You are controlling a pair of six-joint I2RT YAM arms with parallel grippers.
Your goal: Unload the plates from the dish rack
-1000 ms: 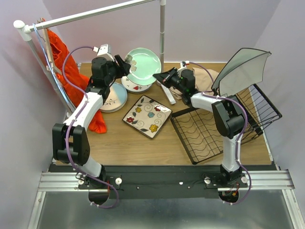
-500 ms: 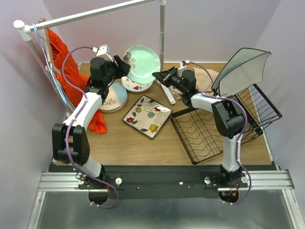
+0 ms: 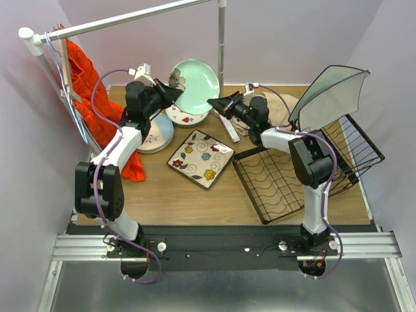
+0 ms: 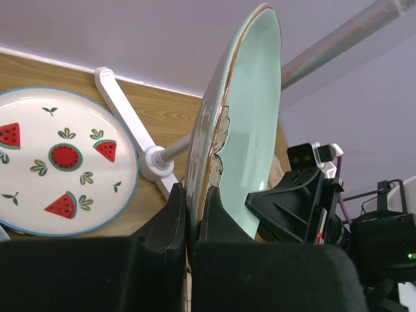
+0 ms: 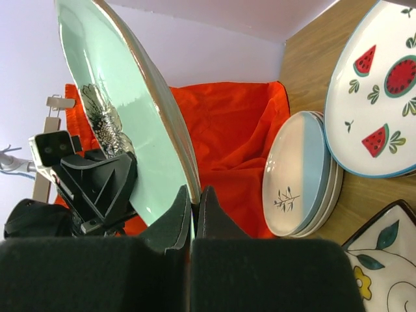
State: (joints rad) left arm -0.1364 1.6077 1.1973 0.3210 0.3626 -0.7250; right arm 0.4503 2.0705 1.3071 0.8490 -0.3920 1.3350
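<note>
A pale green plate (image 3: 198, 83) hangs tilted on edge above the back of the table, gripped from both sides. My left gripper (image 3: 174, 91) is shut on its left rim, and in the left wrist view the pale green plate (image 4: 250, 123) rises between the fingers of the left gripper (image 4: 195, 201). My right gripper (image 3: 213, 103) is shut on the opposite rim; in the right wrist view the plate (image 5: 117, 110) stands above the right gripper (image 5: 194, 198). The black dish rack (image 3: 279, 182) lies at the right, with a pale, dark-rimmed scalloped plate (image 3: 331, 94) upright in its slotted section.
Under the held plate lies a watermelon plate (image 3: 188, 118). To its left is a pink-and-blue stack (image 3: 156, 133), and in front of it a square floral plate (image 3: 201, 158). A white clothes rail (image 3: 117, 23) with an orange cloth (image 3: 88, 84) stands back left. A beige cloth (image 3: 283, 107) lies behind the rack.
My left gripper has shut on the green plate's left rim. The plate has shifted slightly up and to the right; the right gripper keeps its hold.
</note>
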